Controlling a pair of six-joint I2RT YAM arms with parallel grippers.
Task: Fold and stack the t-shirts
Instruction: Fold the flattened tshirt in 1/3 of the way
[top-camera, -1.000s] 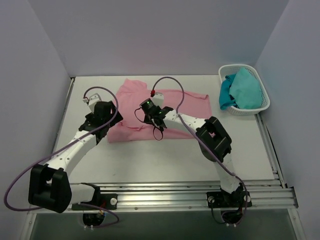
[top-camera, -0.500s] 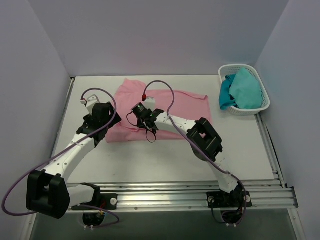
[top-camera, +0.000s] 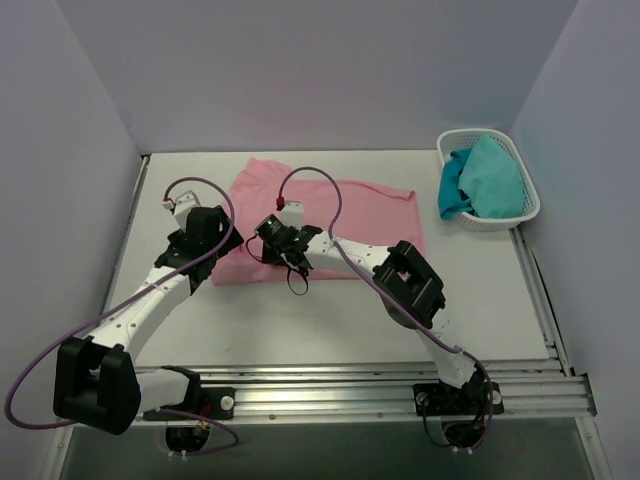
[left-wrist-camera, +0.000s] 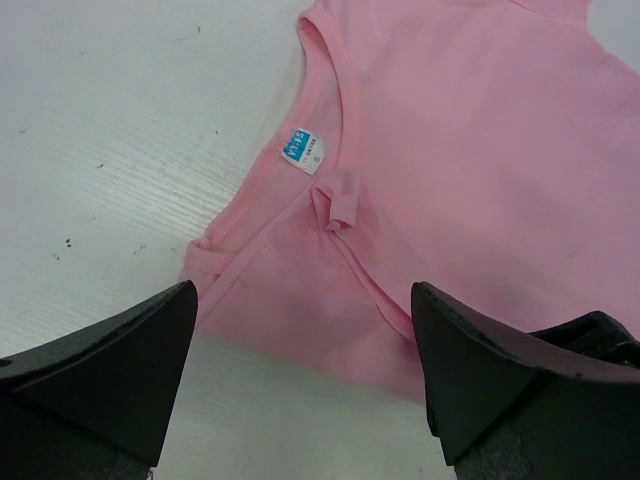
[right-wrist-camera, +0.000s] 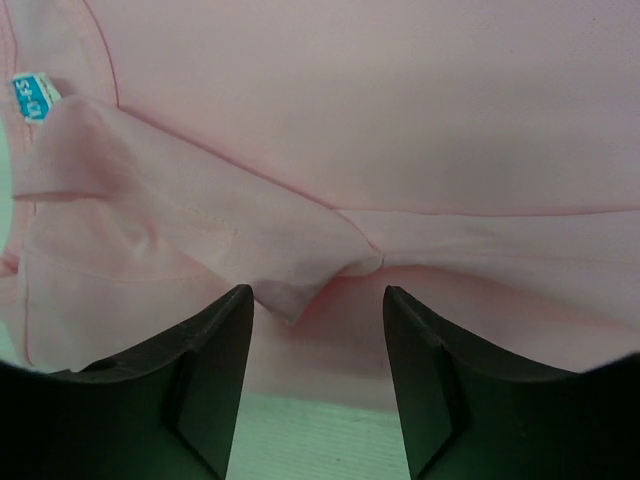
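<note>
Pink t-shirt (top-camera: 380, 210) lies on the bench (top-camera: 300, 320), partly folded, beneath both pincers. Its blue neck label (left-wrist-camera: 301, 150) sits ahead of the left pincer (left-wrist-camera: 303, 300), which stands wide over the shirt's edge, holding nothing. Right pincer (right-wrist-camera: 317, 295) is narrowly parted; a raised fold of pink cloth pokes between its fingers, unclamped. White basket (top-camera: 495, 225) with teal cloth (top-camera: 490, 175) stands well to its right.

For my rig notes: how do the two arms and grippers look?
The left arm and right arm have white links with bulky black joint housings; a thin purple cable loops along each. The left gripper and right gripper have plain matte black, wedge-shaped fingers.
</note>
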